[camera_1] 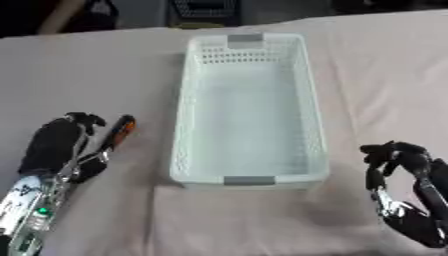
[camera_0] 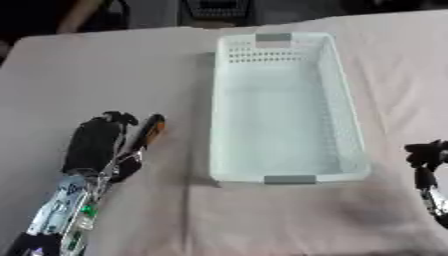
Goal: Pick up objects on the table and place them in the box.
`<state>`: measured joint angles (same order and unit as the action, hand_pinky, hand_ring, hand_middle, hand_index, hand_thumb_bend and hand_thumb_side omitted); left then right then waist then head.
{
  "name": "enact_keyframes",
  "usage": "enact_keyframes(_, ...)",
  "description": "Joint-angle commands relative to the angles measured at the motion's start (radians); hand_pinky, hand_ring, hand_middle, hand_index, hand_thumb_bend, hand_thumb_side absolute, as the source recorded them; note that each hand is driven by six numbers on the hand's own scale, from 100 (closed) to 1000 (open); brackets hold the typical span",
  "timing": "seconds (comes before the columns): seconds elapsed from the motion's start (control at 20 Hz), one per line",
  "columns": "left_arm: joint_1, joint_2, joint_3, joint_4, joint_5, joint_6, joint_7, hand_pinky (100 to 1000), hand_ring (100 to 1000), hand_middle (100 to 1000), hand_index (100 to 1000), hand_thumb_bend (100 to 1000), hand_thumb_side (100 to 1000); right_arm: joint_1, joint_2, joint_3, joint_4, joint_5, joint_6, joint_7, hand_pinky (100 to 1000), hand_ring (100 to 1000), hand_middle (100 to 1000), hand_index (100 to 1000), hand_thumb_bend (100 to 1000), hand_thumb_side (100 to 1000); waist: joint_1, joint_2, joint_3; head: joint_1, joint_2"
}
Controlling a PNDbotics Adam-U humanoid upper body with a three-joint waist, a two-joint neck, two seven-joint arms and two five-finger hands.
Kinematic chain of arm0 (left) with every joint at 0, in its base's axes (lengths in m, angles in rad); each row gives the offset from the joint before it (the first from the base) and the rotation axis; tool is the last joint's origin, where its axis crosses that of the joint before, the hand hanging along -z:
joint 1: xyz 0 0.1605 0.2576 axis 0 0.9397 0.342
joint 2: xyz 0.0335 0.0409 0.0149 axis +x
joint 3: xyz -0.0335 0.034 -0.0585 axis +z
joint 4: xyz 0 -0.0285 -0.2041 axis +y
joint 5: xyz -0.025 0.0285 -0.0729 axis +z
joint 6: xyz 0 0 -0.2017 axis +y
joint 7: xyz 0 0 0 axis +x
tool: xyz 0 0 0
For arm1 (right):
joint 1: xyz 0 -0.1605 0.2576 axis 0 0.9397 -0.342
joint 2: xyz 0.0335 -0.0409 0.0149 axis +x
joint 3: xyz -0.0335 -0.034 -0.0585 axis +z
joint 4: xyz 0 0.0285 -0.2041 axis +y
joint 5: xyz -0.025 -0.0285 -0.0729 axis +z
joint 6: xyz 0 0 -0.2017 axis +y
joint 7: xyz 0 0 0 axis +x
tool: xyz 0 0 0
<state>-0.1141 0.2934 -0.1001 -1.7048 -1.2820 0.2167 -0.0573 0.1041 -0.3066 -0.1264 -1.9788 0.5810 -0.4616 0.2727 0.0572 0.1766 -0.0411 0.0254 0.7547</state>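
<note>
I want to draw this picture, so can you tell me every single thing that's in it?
Basket: one, white with grey handle tabs, middle of the table, nothing in it.
Tool: one, slim, orange and black, left of the basket, right at the left hand's fingers.
Tablecloth: one, pinkish beige, covering the table.
Left hand: one, black, lower left, beside the tool.
Right hand: one, black, lower right, fingers curled, holding nothing.

one white box (camera_0: 350, 107), one orange-and-black tool (camera_0: 149, 132), two hands
</note>
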Motion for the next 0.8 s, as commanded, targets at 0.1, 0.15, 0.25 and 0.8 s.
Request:
enact_keyframes(0.1, -0.003, 0.008, 0.013, -0.004, -0.034, 0.004, -0.034, 547, 523, 515, 737, 505, 412, 0.002, -0.004, -0.004, -0.021, -0.002, 0.0, 0.0, 429, 551, 577, 788, 100, 778, -0.004, -0.009, 0.002, -0.013, -0.012)
enact_keyframes(0.15, -0.003, 0.007, 0.013, -0.005, -0.04, 0.007, -0.038, 548, 522, 515, 735, 501, 412, 0.002, -0.004, -0.004, -0.021, -0.002, 0.0, 0.0, 429, 551, 577, 788, 100, 778, -0.004, -0.009, 0.002, -0.013, -0.012)
enact_keyframes(0.25, -0.002, 0.006, 0.014, -0.007, -0.045, 0.012, -0.042, 547, 521, 513, 732, 489, 395, 0.003, -0.004, -0.004, -0.021, -0.001, 0.0, 0.0, 429, 551, 577, 788, 100, 779, -0.004, -0.01, 0.002, -0.013, -0.012)
enact_keyframes(0.8, -0.001, 0.001, 0.017, 0.007, -0.038, 0.033, -0.053, 540, 521, 508, 726, 422, 429, 0.003, -0.003, -0.004, -0.021, -0.001, 0.001, -0.001, 428, 550, 576, 788, 100, 778, -0.004, -0.01, 0.002, -0.015, -0.013)
